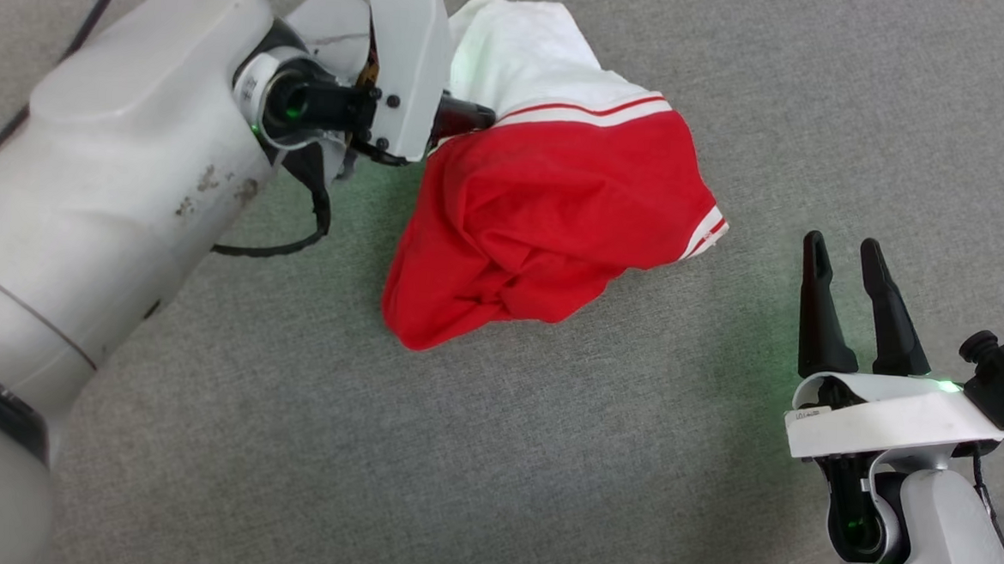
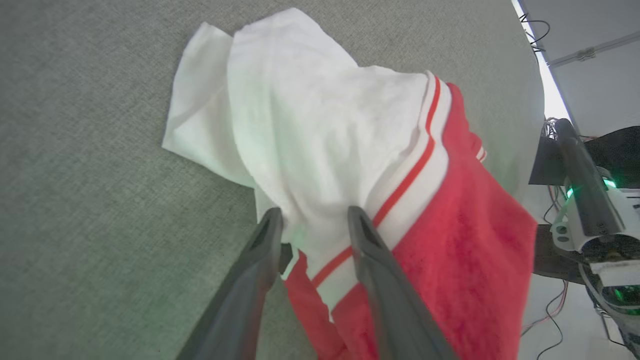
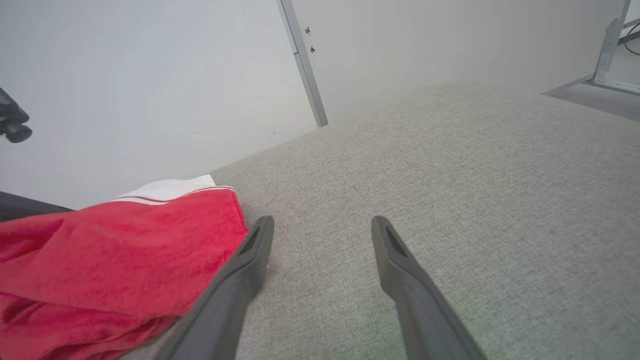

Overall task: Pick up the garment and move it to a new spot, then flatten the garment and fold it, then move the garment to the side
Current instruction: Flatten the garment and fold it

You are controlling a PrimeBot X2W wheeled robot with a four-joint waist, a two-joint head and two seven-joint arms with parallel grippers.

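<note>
Straddles the crumpled jersey [image 1: 548, 224] at its eleven o'clock edge with left gripper [image 2: 315, 215], fingers apart. Holds right gripper [image 1: 843, 244] wide and empty at four o'clock. Leaves moving, flattening, folding undone.

Grey woven fabric [image 1: 493, 453] covers the work surface. Behind it stands a pale wall [image 3: 125, 75] with a slanting metal strip [image 3: 302, 65].

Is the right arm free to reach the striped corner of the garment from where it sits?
Probably yes. The right pincer stands open beside the garment, and only bare grey surface lies between its fingertips and the striped corner. The left pincer sits at the far white side, out of the way.
</note>
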